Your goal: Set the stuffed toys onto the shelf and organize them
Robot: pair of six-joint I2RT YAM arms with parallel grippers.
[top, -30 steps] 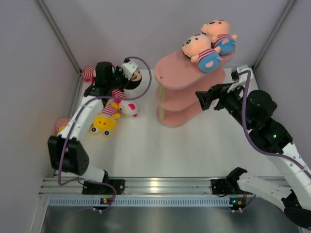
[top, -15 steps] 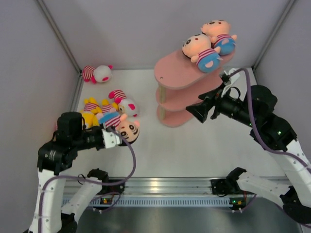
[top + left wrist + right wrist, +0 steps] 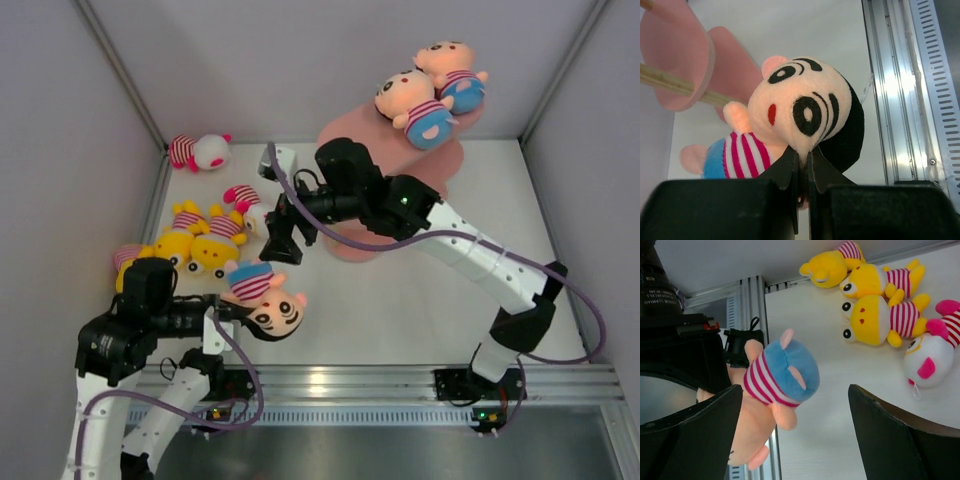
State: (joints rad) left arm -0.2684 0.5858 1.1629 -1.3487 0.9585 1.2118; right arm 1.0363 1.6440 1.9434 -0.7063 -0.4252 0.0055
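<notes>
Mid-air pass near the table's near-left corner, with a thin hold on the toy.

The left gripper [image 3: 801,156] is clamped on a narrow pinch of the peach-faced doll [image 3: 265,298] at the edge of its head, holding it off the table [image 3: 400,300] just inside the near edge. The doll has a black-haired head, a pink-and-white striped shirt and blue shorts, and its body sticks out unsupported. The pinch looks shallow, so a jolt could pull the soft plush free. The right gripper [image 3: 795,390] stands wide open just short of the shorts without touching them. If the left lets go before these fingers close, the doll likely drops towards the front rail. Behind the right arm, the shelf [image 3: 445,165] stands towards the far edge, and a careless swing back could knock it. Two dolls [image 3: 430,90] already crowd the far end of its top board.
</notes>
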